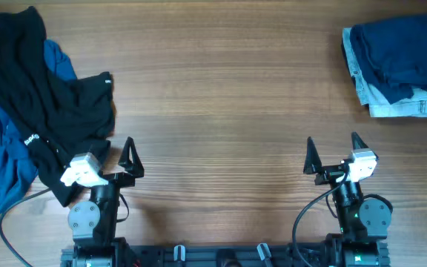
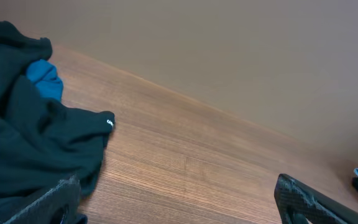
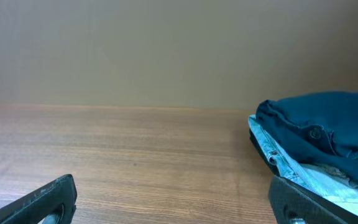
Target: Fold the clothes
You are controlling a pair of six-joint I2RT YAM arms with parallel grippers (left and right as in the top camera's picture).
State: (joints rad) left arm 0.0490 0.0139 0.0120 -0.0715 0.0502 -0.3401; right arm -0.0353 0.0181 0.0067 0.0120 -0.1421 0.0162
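A loose heap of clothes lies at the table's left: a black garment (image 1: pixel 47 96) over a mid-blue one (image 1: pixel 2 159). It also shows in the left wrist view (image 2: pixel 23 149). A folded stack sits at the far right: dark navy shorts (image 1: pixel 402 52) on a pale light-blue denim piece (image 1: pixel 402 106), also in the right wrist view (image 3: pixel 328 134). My left gripper (image 1: pixel 113 154) is open and empty at the heap's near right edge. My right gripper (image 1: pixel 333 150) is open and empty near the front edge, well short of the stack.
The wooden table (image 1: pixel 221 96) stretches between the heap and the stack. Both arm bases (image 1: pixel 228 252) and their cables stand along the front edge. A plain wall (image 3: pixel 166 50) rises behind the table's far edge.
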